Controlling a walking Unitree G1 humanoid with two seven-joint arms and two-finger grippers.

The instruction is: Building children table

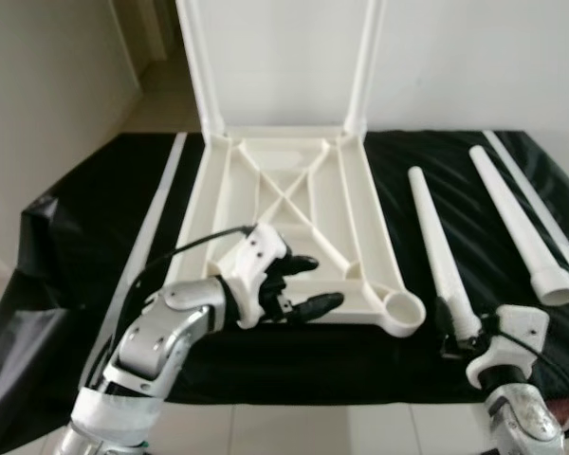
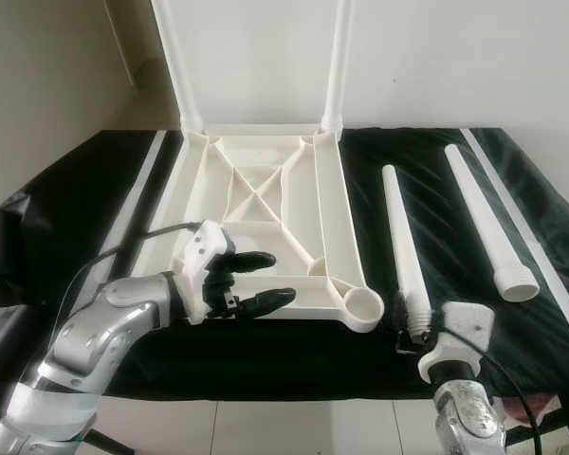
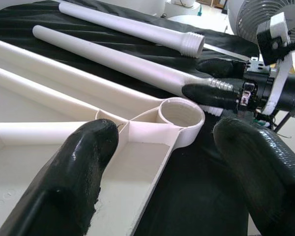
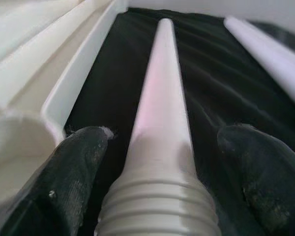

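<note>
White plastic tabletop (image 1: 284,204) lies upside down on a black cloth (image 1: 95,227), ribs facing up. Two legs are already standing in its far corner sockets, against the wall. The near right corner has an empty round socket (image 1: 404,310).

Two loose legs lie on the cloth to the right of the tabletop. The nearer leg (image 1: 438,251) runs alongside the tabletop's right edge, threaded end towards the robot. The farther leg (image 1: 517,223) lies well apart, further right.

Right gripper (image 2: 410,334) is down at the threaded end of the nearer leg. In the right wrist view the two black fingers (image 4: 73,172) stand spread either side of the thread, with gaps showing; not yet clamped, by my reading.

Left gripper (image 1: 299,284) hovers over the near edge of the tabletop, fingers wide apart, holding nothing. Its wrist view looks across at the empty socket.

Judged step: picking up the nearer leg to screw it into the empty socket.

Risks:
- Grip lands on the thread itself. The ridges may give a poor hold, and the leg is tapered and round, so it could roll or slip out on lifting.
- Long leg held by one end; the far tip may droop and drag the cloth.
- Thread could go in crooked if the leg is tilted at the socket.
- Tabletop may slide on the cloth unless the left gripper steadies it.
</note>
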